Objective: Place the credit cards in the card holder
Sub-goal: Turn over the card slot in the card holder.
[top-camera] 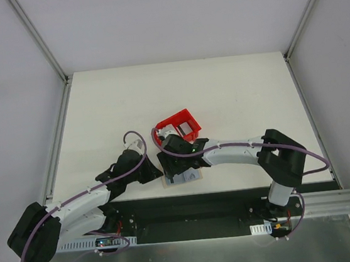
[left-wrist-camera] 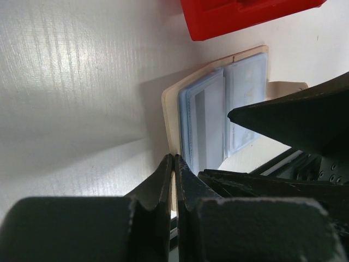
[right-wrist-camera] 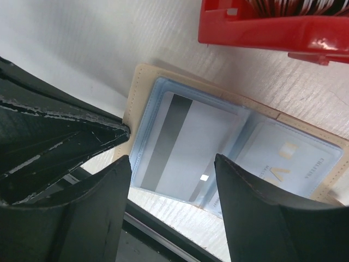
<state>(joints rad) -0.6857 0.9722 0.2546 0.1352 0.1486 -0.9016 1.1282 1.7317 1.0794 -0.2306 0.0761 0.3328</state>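
Tan card holder [right-wrist-camera: 143,76] sleeves two credit cards [right-wrist-camera: 185,147], others perhaps left; left gripper [left-wrist-camera: 173,161] pinches its edge, right gripper [right-wrist-camera: 173,158] gapes empty above.

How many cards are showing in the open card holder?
2, both sleeved in the holder: a striped card and a lettered card beside it. More may be hidden behind them.

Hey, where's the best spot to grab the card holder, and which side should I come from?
Pinch the bare tan border of the card holder at the end with the striped card, coming in low from that side. It lies open and flat on the table, so only this thin margin past the sleeves offers an edge. The red bin crowds the far side.
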